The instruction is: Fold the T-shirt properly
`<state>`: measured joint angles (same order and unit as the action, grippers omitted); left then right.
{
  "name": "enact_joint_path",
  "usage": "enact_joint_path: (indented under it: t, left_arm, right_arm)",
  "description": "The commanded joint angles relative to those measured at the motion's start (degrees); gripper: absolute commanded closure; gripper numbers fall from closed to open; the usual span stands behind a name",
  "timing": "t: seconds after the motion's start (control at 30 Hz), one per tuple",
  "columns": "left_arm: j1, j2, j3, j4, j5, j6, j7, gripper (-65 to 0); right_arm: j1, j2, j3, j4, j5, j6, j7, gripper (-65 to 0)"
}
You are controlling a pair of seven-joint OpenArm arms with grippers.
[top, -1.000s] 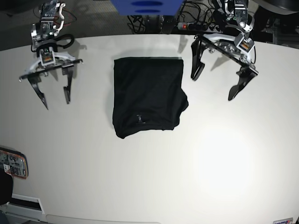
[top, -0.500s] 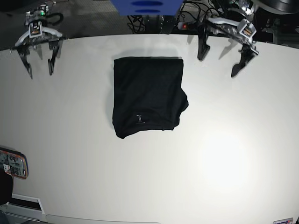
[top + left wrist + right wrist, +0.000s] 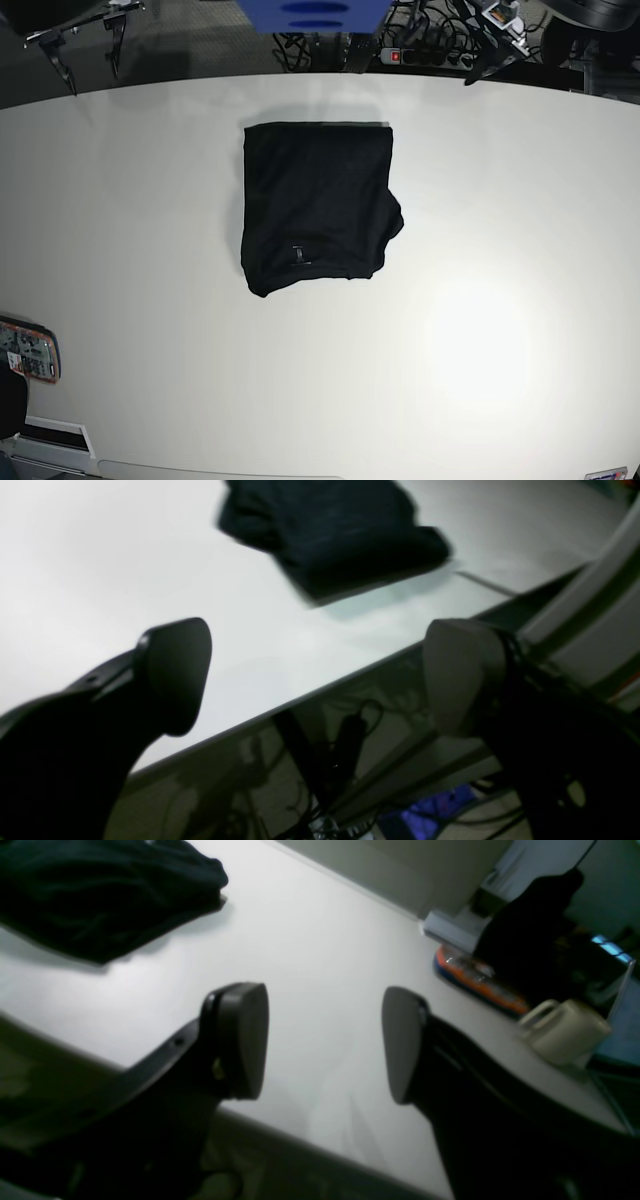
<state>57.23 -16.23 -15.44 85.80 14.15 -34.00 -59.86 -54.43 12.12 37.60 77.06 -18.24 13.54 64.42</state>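
On table (image 3: 500, 250): one folded T-shirt (image 3: 315, 205). Two pincers, left pincer (image 3: 315, 675) and right pincer (image 3: 325, 1040), both spread, empty.

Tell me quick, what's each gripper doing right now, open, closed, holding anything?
Left gripper: open, holding nothing, over the table's far edge.
Right gripper: open, holding nothing, off the T-shirt.
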Motion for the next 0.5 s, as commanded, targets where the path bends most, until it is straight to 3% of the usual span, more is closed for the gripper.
enact_joint_path:
  t: [0.0,0.27,0.47]
  left_arm:
    - [2.8,-0.6,0.1,-0.4,0.4,-0.6,-1.5,-65.0]
    - [2.9,-1.8,0.2,-11.5,8.4,-0.6,-1.5,-65.0]
    - [-7.3,-3.4,0.3,-28.6,10.4,-0.6,-1.5,-65.0]
  right_arm:
    - [-3.1,0.6,0.5,0.2,1.1,0.0,1.7,-34.6]
    - [-6.2,0.6,-0.5,-11.2,0.7,0.0,1.7,-34.8]
    - [-5.9,0.7,-7.7,-26.6,0.7,0.0,1.7,-34.8]
